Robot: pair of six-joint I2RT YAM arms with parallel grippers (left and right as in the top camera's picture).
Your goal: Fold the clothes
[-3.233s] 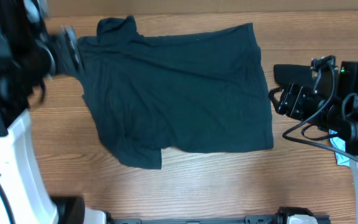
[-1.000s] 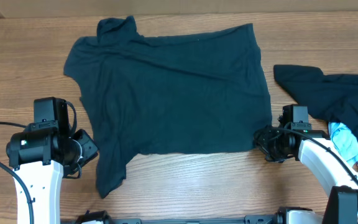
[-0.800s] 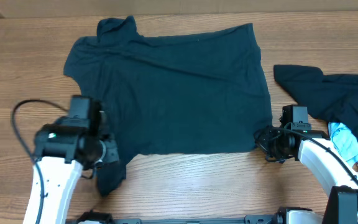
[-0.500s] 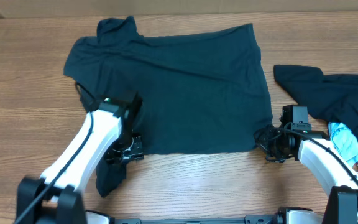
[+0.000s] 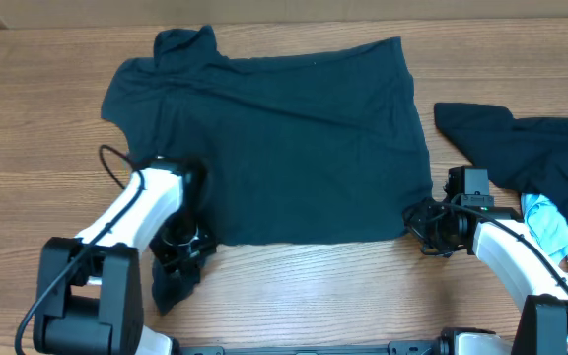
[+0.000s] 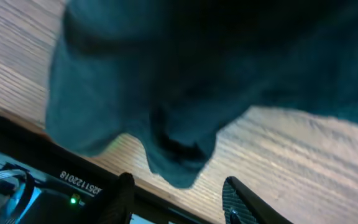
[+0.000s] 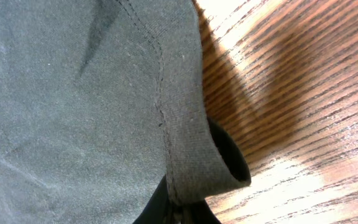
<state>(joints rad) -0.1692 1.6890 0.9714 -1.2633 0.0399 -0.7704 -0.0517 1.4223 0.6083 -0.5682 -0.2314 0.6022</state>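
one t-shirt [image 5: 284, 138], corner pinched in right end effector [image 5: 418, 223]

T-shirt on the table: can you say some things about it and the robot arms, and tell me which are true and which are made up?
1. The T-shirt lies spread out on the wooden table. True.
2. The left gripper has its jaws squeezed shut. False: they stand open, right by the sleeve.
3. The right gripper is at the shirt's bottom corner hem. True.
4. The light-blue garment lies on top of the T-shirt. False: it sits off to the side, next to the other dark garment.
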